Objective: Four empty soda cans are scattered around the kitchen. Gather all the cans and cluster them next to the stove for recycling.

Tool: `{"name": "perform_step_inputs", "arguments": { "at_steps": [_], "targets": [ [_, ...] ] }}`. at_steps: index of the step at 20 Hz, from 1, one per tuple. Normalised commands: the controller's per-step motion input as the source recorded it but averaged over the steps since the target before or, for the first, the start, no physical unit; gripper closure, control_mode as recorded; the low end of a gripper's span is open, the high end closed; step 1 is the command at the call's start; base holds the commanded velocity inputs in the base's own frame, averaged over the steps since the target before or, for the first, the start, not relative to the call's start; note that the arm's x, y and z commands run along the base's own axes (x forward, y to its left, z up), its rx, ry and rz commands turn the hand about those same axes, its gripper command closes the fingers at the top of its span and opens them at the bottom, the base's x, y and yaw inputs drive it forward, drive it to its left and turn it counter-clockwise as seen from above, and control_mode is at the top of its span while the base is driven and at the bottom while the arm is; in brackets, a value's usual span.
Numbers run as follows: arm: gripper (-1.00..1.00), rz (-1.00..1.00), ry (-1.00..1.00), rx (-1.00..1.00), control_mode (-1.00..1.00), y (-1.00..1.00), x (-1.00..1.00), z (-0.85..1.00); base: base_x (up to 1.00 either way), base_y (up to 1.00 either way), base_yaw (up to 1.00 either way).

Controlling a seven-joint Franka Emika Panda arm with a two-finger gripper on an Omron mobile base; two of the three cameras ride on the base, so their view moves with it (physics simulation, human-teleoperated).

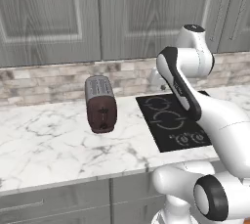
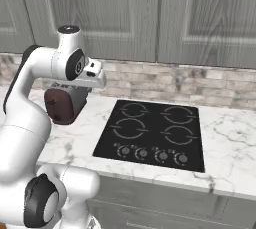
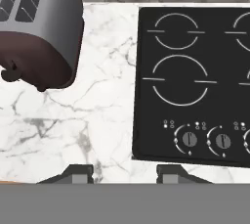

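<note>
So the claw (image 3: 124, 171) is up in the air over the front edge of the desk, right around the left front corner of the stove. From the hand camera you just get the two dark fingertips (image 3: 78, 173) poking up at the bottom. They stand apart with bare marble showing between them, so the claw is open, and there's nothing in it. It isn't touching anything either.

The stove (image 2: 152, 133) is a flat black glass cooktop set into the desk, with four thin white ring burners and a row of small round control marks along its front edge. In the hand camera its left edge runs just right of the middle of the shot, so the claw is looking down on the seam between stove and marble.

Left of the stove, with a strip of bare marble in between, there's a toaster (image 1: 100, 103): silvery top with two slots, dark reddish-brown end facing the front, little knob on that end. It stands upright on the desk, near the stove but not touching it.

The desk (image 1: 49, 145) is white marble with grey veins. Behind it there's a stone-tile backsplash (image 2: 200, 85), grey wood-grain wall cabinets (image 1: 53, 12) above, and grey drawer fronts below the edge.
</note>
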Motion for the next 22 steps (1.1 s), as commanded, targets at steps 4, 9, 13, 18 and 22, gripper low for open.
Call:
{"name": "perform_step_inputs", "arguments": {
  "at_steps": [4,9,13,18,22],
  "targets": [
    [-1.00,0.00,0.00,0.00,1.00,0.00,0.00,0.00,-0.02,0.00,0.00],
    [-1.00,0.00,0.00,0.00,1.00,0.00,0.00,0.00,-0.38,0.29,0.05],
    [-1.00,0.00,0.00,0.00,1.00,0.00,0.00,0.00,-0.80,0.50,0.09],
    [-1.00,0.00,0.00,0.00,1.00,0.00,0.00,0.00,-0.64,0.75,0.02],
    [-1.00,0.00,0.00,0.00,1.00,0.00,0.00,0.00,-0.18,0.98,-0.02]
  ]
}}
